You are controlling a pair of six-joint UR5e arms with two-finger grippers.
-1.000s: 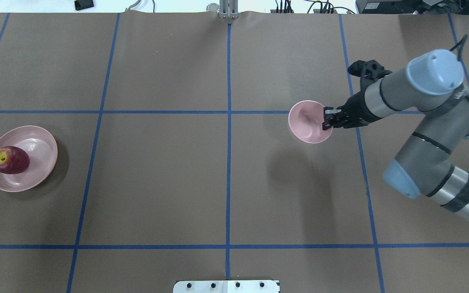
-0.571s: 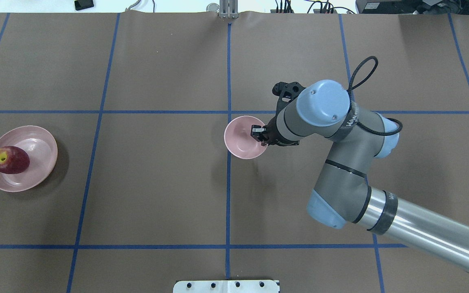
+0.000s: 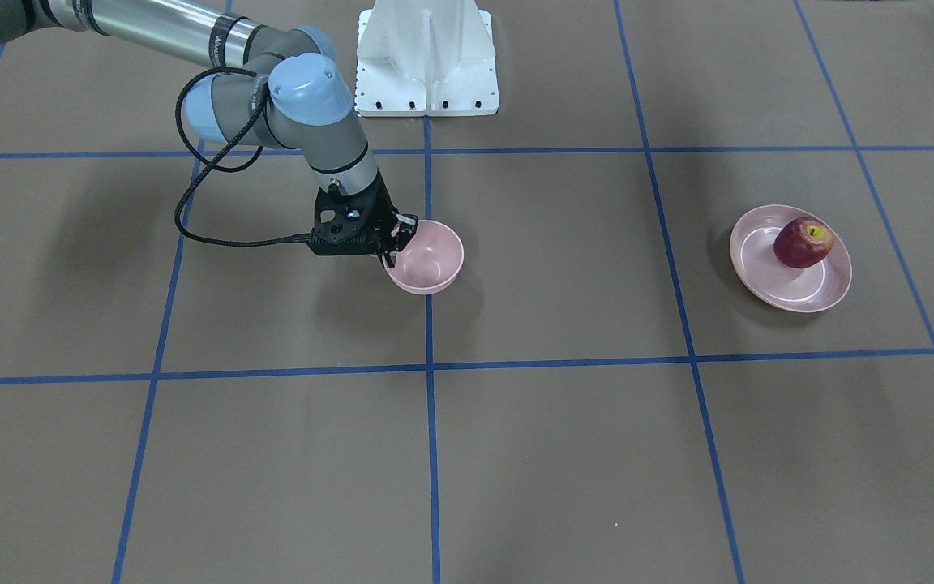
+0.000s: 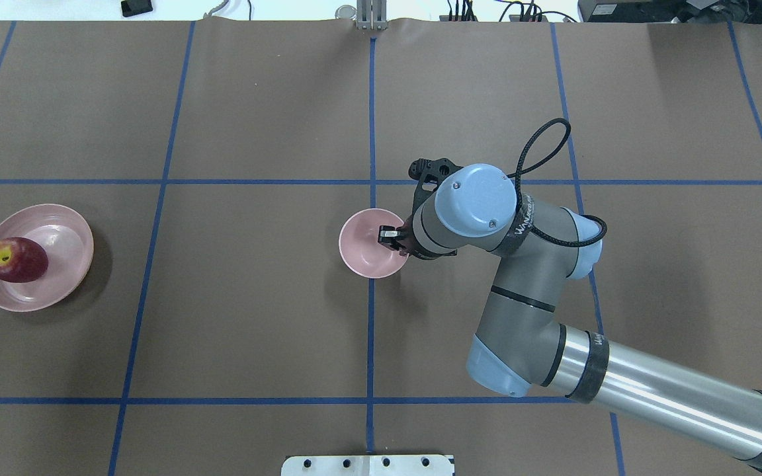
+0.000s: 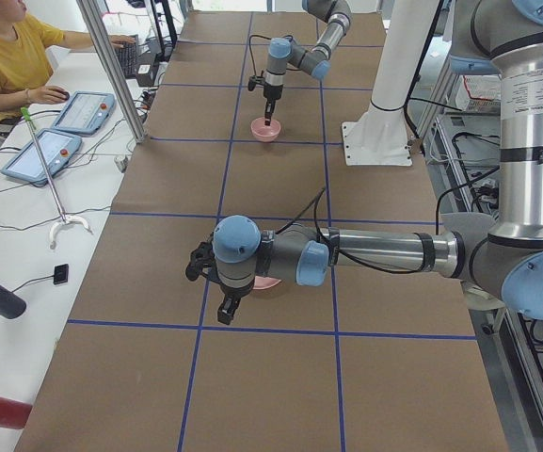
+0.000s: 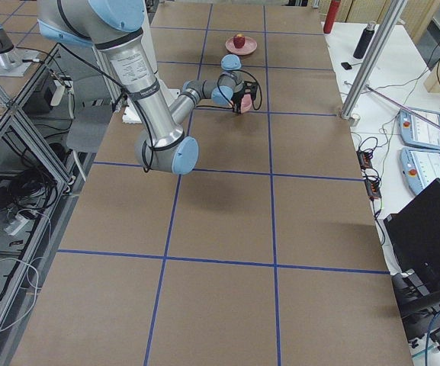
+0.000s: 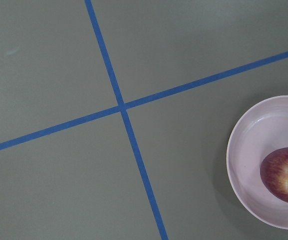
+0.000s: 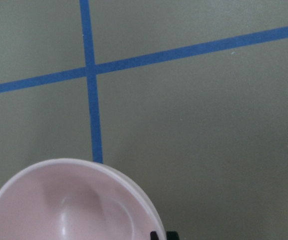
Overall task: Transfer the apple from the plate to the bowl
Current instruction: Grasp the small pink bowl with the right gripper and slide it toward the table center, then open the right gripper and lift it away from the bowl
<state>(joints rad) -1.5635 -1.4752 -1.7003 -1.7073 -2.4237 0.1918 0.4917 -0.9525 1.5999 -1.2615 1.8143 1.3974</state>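
Note:
The dark-red apple [image 4: 17, 260] lies on the pale-pink plate [image 4: 71, 221] at the table's left end; both also show in the front view, apple [image 3: 801, 242] on plate [image 3: 775, 292], and in the left wrist view, apple [image 7: 286, 175] on plate [image 7: 243, 150]. My right gripper [image 4: 391, 237] is shut on the near rim of the small pink bowl [image 4: 368, 254] at the table's centre line. I cannot tell whether the bowl [image 3: 430, 259] touches the table. My left gripper [image 5: 224, 315] shows only in the exterior left view, near the plate; I cannot tell if it is open or shut.
Blue tape lines divide the brown table into squares. The white robot base [image 3: 426, 57] stands at the robot's side of the table. An operator [image 5: 7, 56] sits at a side bench with tablets [image 5: 83, 111] and a metal post [image 5: 111, 66].
My right arm has carried the bowl from the right part of the table leftward to the centre line. The apple and plate have not moved.

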